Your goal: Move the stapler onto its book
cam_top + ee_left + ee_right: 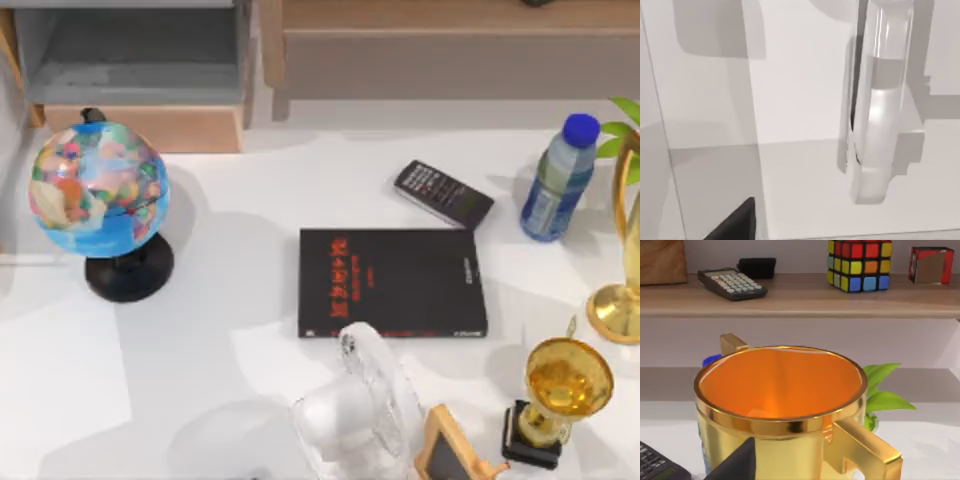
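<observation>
Honestly, the stapler's place cannot be told - no stapler can be made out near the black book [400, 285]. It is probably light, stiff and smooth - best pinched across its narrow middle. Whether the left end effector [737, 225] or the right end effector [737, 462] is open or closed cannot be told.

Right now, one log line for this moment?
book: mid-table, cover bare | fan: at its lower edge | calculator: off its upper-right corner | task: pending

Black book [392, 283], red lettering, flat mid-table
</observation>
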Motion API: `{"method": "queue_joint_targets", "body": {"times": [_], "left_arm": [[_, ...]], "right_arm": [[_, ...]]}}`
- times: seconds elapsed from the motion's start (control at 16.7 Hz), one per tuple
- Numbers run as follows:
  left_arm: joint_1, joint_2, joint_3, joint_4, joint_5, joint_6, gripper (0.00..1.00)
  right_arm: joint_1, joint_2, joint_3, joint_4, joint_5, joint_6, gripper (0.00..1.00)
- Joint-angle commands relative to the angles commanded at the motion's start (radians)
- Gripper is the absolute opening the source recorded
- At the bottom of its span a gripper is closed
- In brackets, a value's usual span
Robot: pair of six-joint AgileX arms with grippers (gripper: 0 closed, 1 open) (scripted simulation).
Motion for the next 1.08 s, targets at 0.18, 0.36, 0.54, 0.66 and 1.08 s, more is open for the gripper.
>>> {"method": "queue_joint_targets", "body": {"times": [0.18,0.36,0.54,0.66,1.08], "left_arm": [[0.016,-0.081,-0.008,-0.074,0.000,0.014,1.00],[0.020,-0.120,-0.036,-0.070,0.001,0.024,1.00],[0.014,-0.111,-0.131,0.023,0.002,0.017,1.00],[0.005,-0.079,-0.210,0.122,0.004,0.006,1.00],[-0.017,0.008,-0.293,0.307,-0.001,-0.014,1.00]], "right_arm": [[0.000,0.000,0.000,0.000,0.000,0.000,1.00],[0.000,0.000,0.000,0.000,0.000,0.000,1.00],[0.000,0.000,0.000,0.000,0.000,0.000,1.00],[0.000,0.000,0.000,0.000,0.000,0.000,1.00],[0.000,0.000,0.000,0.000,0.000,0.000,1.00]]}}
